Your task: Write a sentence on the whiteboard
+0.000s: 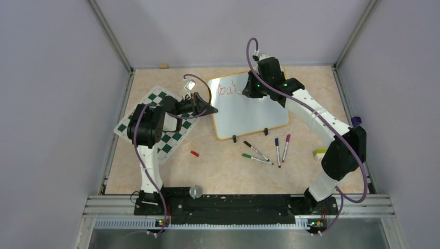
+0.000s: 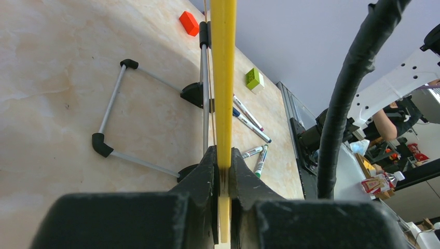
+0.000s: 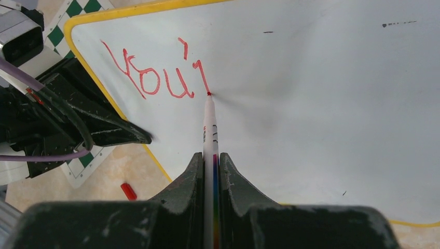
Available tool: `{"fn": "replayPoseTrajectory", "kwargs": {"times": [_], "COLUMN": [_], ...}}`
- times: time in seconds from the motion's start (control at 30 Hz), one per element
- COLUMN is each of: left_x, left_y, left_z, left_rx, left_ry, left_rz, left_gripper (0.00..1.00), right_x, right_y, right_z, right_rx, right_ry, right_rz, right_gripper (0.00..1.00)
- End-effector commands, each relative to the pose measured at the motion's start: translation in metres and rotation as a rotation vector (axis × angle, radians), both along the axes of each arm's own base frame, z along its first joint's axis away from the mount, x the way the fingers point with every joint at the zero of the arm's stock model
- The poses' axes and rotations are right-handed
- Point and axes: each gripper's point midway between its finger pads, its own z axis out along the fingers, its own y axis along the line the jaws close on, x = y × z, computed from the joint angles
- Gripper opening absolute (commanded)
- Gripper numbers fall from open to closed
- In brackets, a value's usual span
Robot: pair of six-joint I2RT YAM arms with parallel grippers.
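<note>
Writing in progress on a large glossy white whiteboard with a thin yellow-orange frame (image 1: pixel 254 111), which rests on the beige table between the two arms. The right gripper (image 3: pixel 210 161) is clamped narrowly around a white-barrelled red marker (image 3: pixel 209 124). The marker's tip touches the board at the foot of a short red stroke. That stroke follows red handwriting (image 3: pixel 150 78) reading "You" and an apostrophe, near the board's upper left corner. The left gripper (image 2: pixel 222 155) is pinched tight on the board's left frame edge, holding it steady. In the left wrist view the board's thin metal stand legs (image 2: pixel 111 104) show beneath it.

A green-and-white checkered mat (image 1: pixel 155 129) lies just left of the board. Four spare markers (image 1: pixel 264 153) and a small red cap (image 1: pixel 194 153) lie on the table below the board's near edge.

By my reading, the step in hand is forming the letter after the apostrophe, with most of the sentence not yet written. The next move likely calls for finishing this letter and then shifting rightward onto the blank white area. The tip needs light, even contact, and the left grip needs to stop the board sliding.
</note>
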Motion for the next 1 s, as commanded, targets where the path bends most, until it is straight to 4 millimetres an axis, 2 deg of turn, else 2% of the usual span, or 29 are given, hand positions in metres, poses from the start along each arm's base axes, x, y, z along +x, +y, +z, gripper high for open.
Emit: {"fn": "replayPoseTrajectory", "kwargs": {"times": [0.0,0.63,0.97], "left_x": [-0.025,-0.025,-0.025], "left_y": [-0.006,-0.006,-0.006], "left_z": [0.017,0.016,0.016], "left_rx": [0.023,0.024,0.024], "left_ry": [-0.166,-0.166,-0.166], "left_rz": [-0.125,-0.128,-0.126], "left_gripper": [0.0,0.0,0.0], "right_x": [0.003,0.025,0.034], "right_y": [-0.011,0.0,-0.01], "right_z": [0.011,0.03,0.034], "right_rx": [0.007,0.004,-0.015], "right_ry": [-0.032,-0.079,-0.099], "right_rz": [-0.038,-0.015,-0.058], "right_gripper": [0.0,0.0,0.0]}}
